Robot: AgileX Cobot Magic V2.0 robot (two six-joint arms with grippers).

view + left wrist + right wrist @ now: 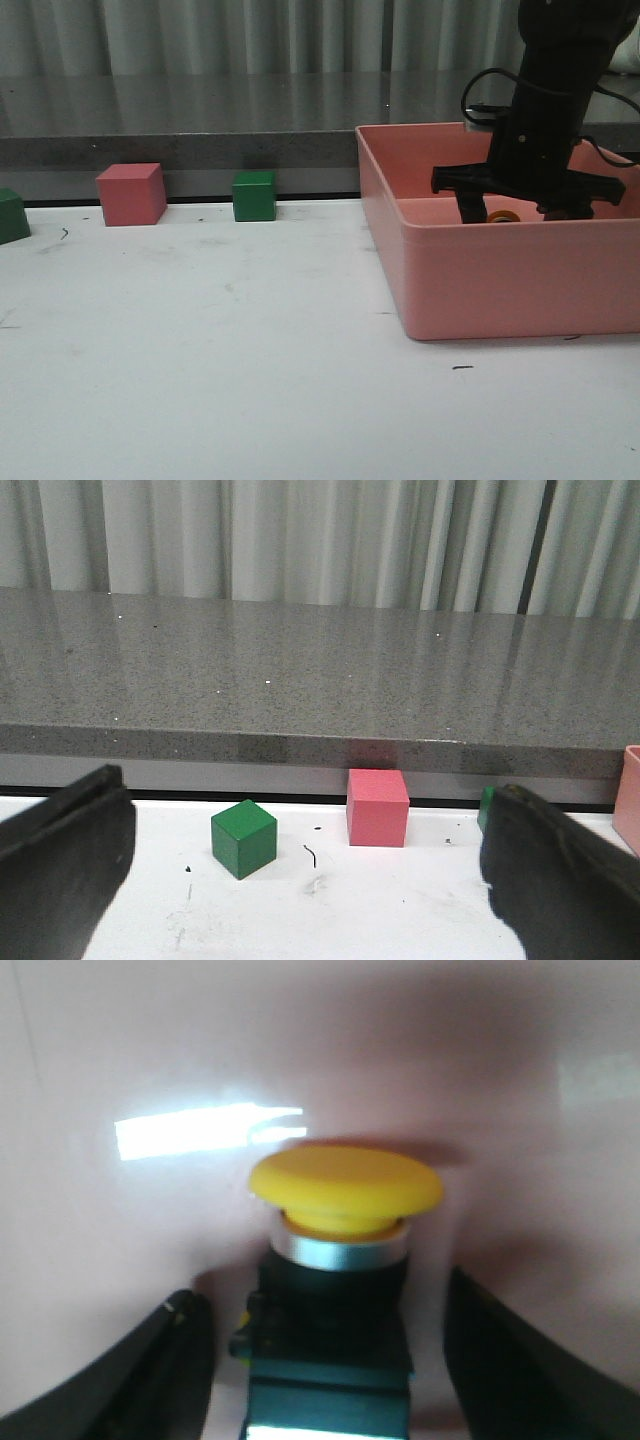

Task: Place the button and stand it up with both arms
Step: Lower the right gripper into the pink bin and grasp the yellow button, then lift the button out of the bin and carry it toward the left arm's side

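The button (335,1260) has a yellow mushroom cap, a silver collar and a black base. It lies inside the pink bin (500,280); only a sliver of yellow (503,216) shows over the rim in the front view. My right gripper (325,1360) is lowered into the bin, open, with one finger on each side of the black base and gaps on both sides. My left gripper (300,880) is open and empty, high over the white table; it does not show in the front view.
A pink cube (131,193) and a green cube (254,195) stand at the table's back edge, another green cube (12,215) at the far left. A grey counter (200,120) runs behind. The bin walls enclose the right gripper.
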